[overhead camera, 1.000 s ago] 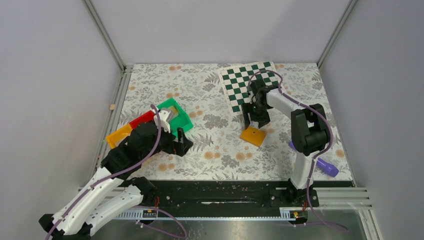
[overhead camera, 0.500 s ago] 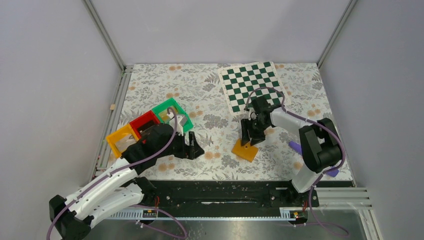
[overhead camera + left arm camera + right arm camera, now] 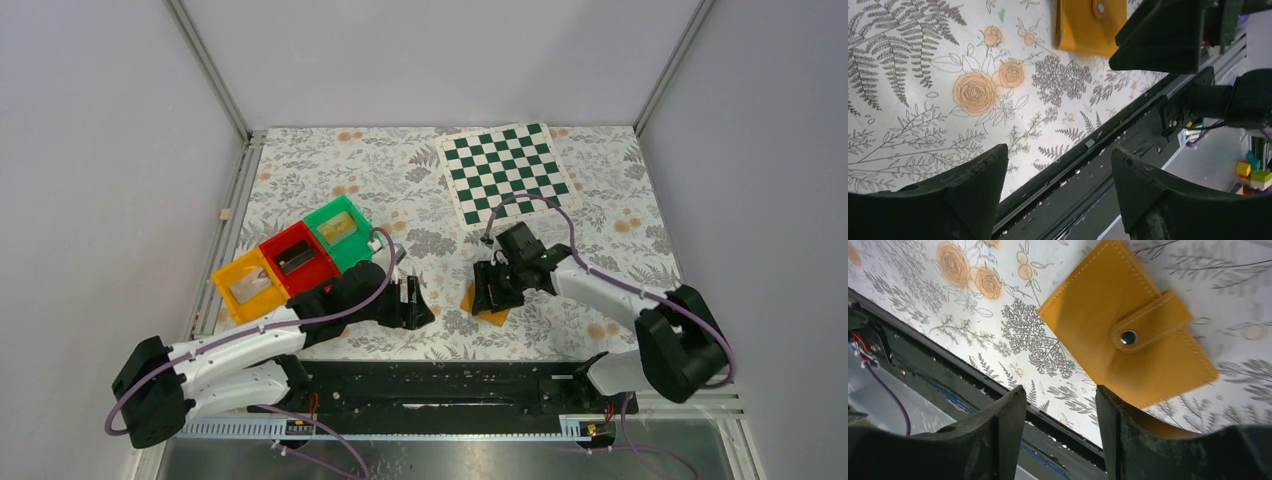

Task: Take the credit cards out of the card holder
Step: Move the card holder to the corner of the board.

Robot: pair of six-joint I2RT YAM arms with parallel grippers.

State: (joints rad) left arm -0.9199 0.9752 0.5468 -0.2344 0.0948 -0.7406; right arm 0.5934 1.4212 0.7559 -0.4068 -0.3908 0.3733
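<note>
The card holder [image 3: 1128, 335] is a small orange-tan wallet lying flat on the floral mat, closed by its snap strap. The credit cards are hidden. In the top view the card holder [image 3: 490, 316] peeks out from under my right gripper [image 3: 490, 292], near the table's front edge. In the right wrist view my right gripper [image 3: 1060, 390] is open with nothing between its fingers, and the holder lies beyond its right finger. My left gripper [image 3: 420, 305] hovers open just left of the holder. In the left wrist view the left gripper [image 3: 1058, 150] is empty and the card holder [image 3: 1090, 25] shows ahead.
Orange [image 3: 246, 285], red [image 3: 297, 258] and green [image 3: 340, 228] bins stand in a row at the left. A green-and-white chessboard [image 3: 505, 172] lies at the back right. The black base rail [image 3: 450, 385] runs along the near edge, close below both grippers.
The card holder has shifted toward the front edge along with my right gripper. My left arm swung from the bins toward the middle. Both grippers have narrowed somewhat.
</note>
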